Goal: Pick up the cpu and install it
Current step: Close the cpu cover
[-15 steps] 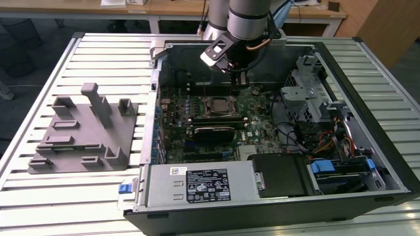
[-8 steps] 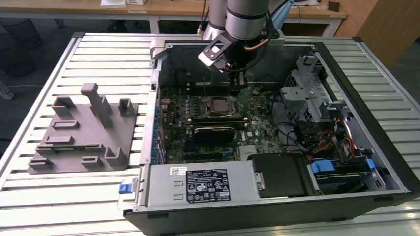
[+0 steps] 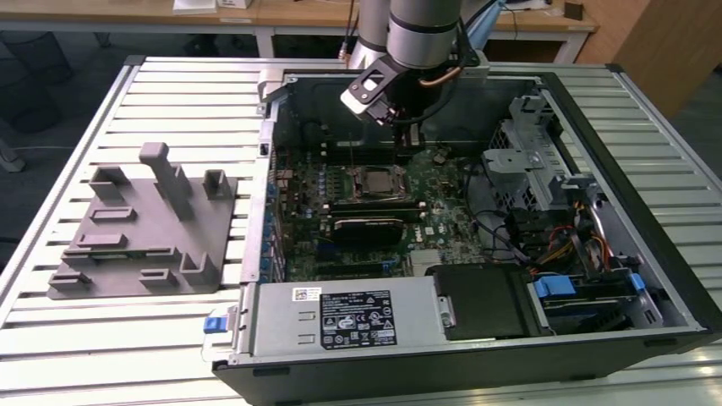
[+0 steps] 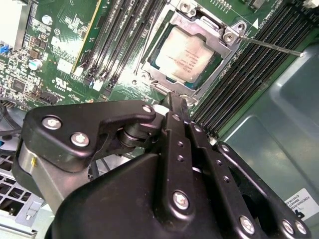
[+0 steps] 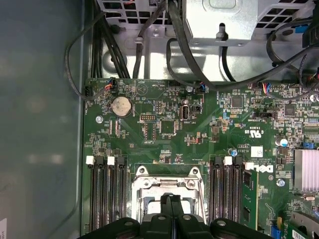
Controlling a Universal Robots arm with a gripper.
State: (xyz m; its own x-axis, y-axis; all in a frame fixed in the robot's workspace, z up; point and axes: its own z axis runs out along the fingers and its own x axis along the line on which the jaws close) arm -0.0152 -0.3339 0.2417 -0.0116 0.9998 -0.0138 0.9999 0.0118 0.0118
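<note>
Hand: closed, empty, centre frame | chip: upper centre, flat in socket, apparently already placed.

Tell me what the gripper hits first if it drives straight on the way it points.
Most likely the cpu seated in the socket frame, or that frame's near edge; the shut gripper points down at them. Which comes first is unclear.

Robotics lab, slatted workbench, open computer case
</note>
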